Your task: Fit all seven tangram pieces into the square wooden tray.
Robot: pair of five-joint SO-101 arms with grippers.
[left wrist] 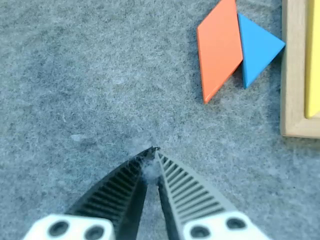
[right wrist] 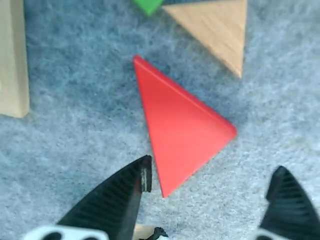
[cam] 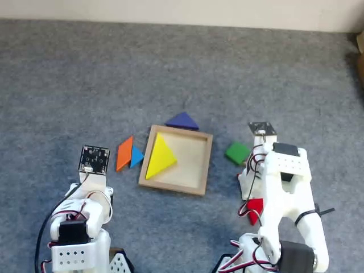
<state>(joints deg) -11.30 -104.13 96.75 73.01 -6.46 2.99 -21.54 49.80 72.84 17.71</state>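
The square wooden tray (cam: 202,165) lies mid-table with a yellow triangle (cam: 159,156) inside it. An orange parallelogram (cam: 124,153) and a small blue triangle (cam: 136,156) touch each other just left of the tray. A dark blue triangle (cam: 182,120) lies behind the tray, a green square (cam: 237,152) to its right. My right gripper (right wrist: 212,180) is open just above a red triangle (right wrist: 180,127), with a wood-coloured triangle (right wrist: 215,25) beyond it. My left gripper (left wrist: 152,151) is shut and empty over bare carpet, short of the orange parallelogram (left wrist: 218,46) and blue triangle (left wrist: 257,47).
Grey carpet covers the whole table. The left arm (cam: 79,222) stands at the front left, the right arm (cam: 284,187) at the front right, hiding part of the red triangle (cam: 254,206). A brown object sits at the far right edge (cam: 360,57).
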